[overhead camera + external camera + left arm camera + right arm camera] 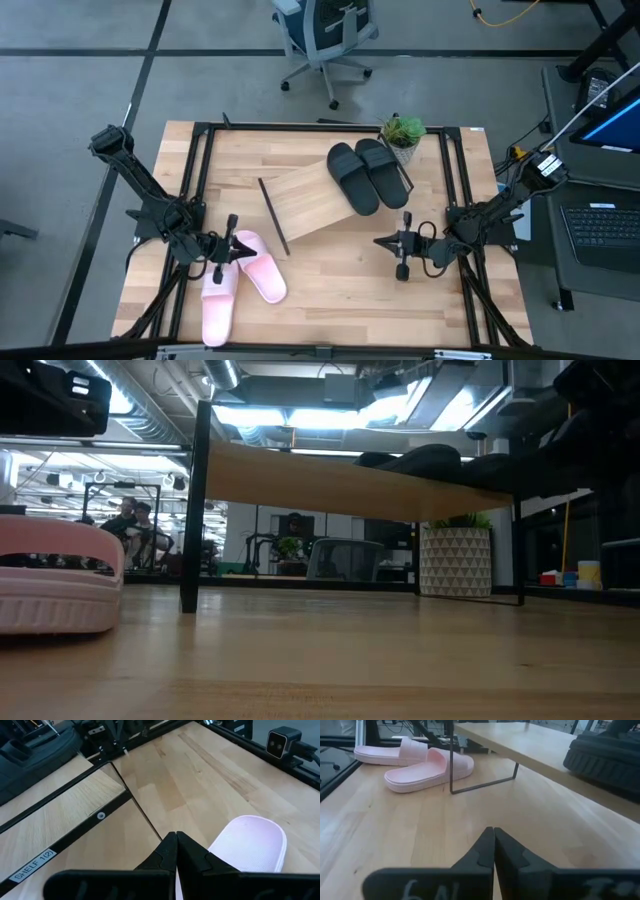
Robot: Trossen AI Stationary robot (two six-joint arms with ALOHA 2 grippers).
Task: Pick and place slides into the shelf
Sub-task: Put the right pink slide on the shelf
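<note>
The shelf (315, 205) is a slanted light-wood board on thin black rods in the middle of the table. Both black slides (357, 175) lie side by side on its right part. Both pink slides lie flat on the table near its left near corner, one (260, 268) angled next to the other (220, 300). My left gripper (243, 245) is shut, its tips well above the angled pink slide. My right gripper (382, 242) is shut and hovers low over bare table on the near side of the shelf, pointing toward the pink slides (427, 767).
A potted plant (403, 135) stands at the far edge behind the black slides. Black frame rails (190, 190) run along the table's left and right sides. The shelf's left half (300, 205) is bare, and open tabletop lies between the two grippers.
</note>
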